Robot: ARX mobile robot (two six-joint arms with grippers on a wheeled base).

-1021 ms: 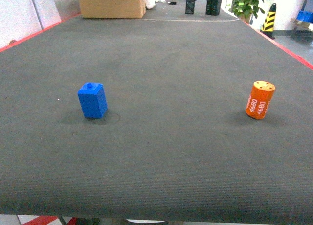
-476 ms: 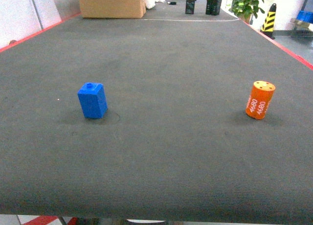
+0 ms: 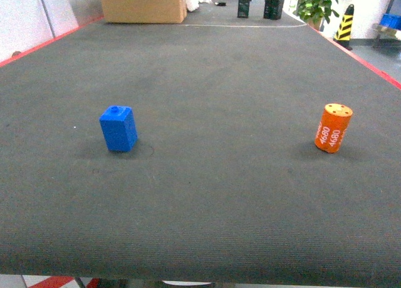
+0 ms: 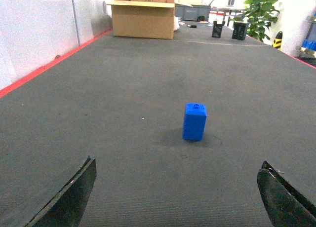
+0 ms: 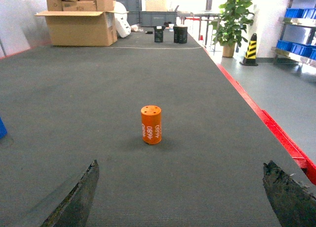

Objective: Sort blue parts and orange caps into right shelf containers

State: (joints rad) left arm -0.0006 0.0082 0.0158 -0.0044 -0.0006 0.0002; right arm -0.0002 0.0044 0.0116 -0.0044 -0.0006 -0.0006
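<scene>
- Nothing is being carried yet: the small bright blue rectangular plastic block (image 3: 118, 129) with a round stud on top is standing upright on the dark grey ribbed table mat (image 3: 213, 194), left of the middle in the head view.
- The small orange cylinder (image 3: 333, 128) printed with white "4680" is standing upright far to the right, well apart from the block.
- The left gripper (image 4: 177, 197) is being held wide apart, with nothing between its dark fingers, and the block is being framed ahead of it, slightly right of centre.
- The right gripper (image 5: 180, 195) is likewise being held wide and empty, with the cylinder ahead, a little left of centre.
- Judged from this, both picks and both placings are being left to do; only blue bins on a shelf (image 5: 296, 42) beyond the table's right are being glimpsed.
- The red table edge (image 5: 276, 133) is running near the cylinder's right side; open mat is lying all around both parts, so approaches are being left unobstructed.
- The brown cardboard box (image 3: 143, 5) is sitting at the far end, well away.
</scene>
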